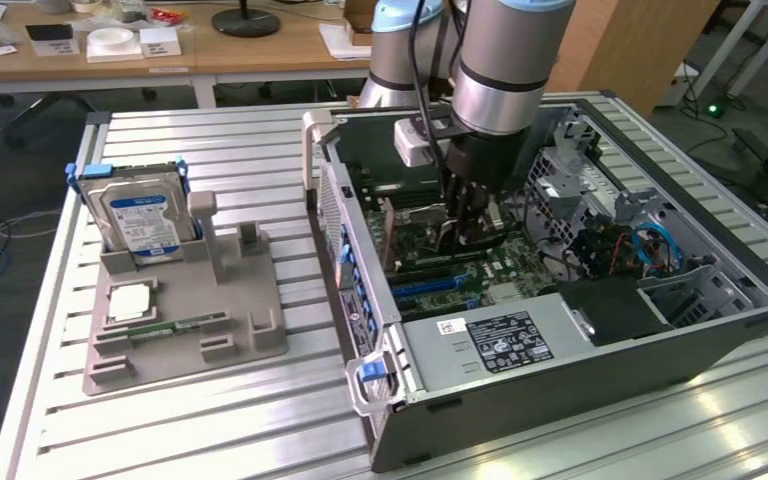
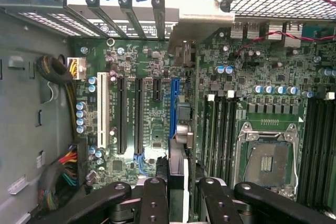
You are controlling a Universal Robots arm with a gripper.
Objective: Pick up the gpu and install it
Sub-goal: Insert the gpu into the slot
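My gripper (image 2: 181, 195) is shut on the gpu (image 2: 177, 174), which I see edge-on between the two black fingers (image 2: 155, 200). Its silvery bracket (image 2: 188, 24) reaches the row of rear slot openings. The card hangs right along the blue expansion slot (image 2: 173, 106) on the green motherboard (image 2: 147, 129); whether it touches the slot I cannot tell. In the exterior view the gripper (image 1: 471, 225) is lowered inside the open computer case (image 1: 704, 330), above the motherboard.
Black and white expansion slots (image 2: 122, 114) lie beside the blue one, with memory slots and the processor socket (image 2: 265, 163) on the other side. Cable bundles (image 2: 63, 169) run along the case wall. Outside, a grey holder (image 1: 184, 340) carries a hard drive (image 1: 137, 215) and a memory stick (image 1: 171, 327).
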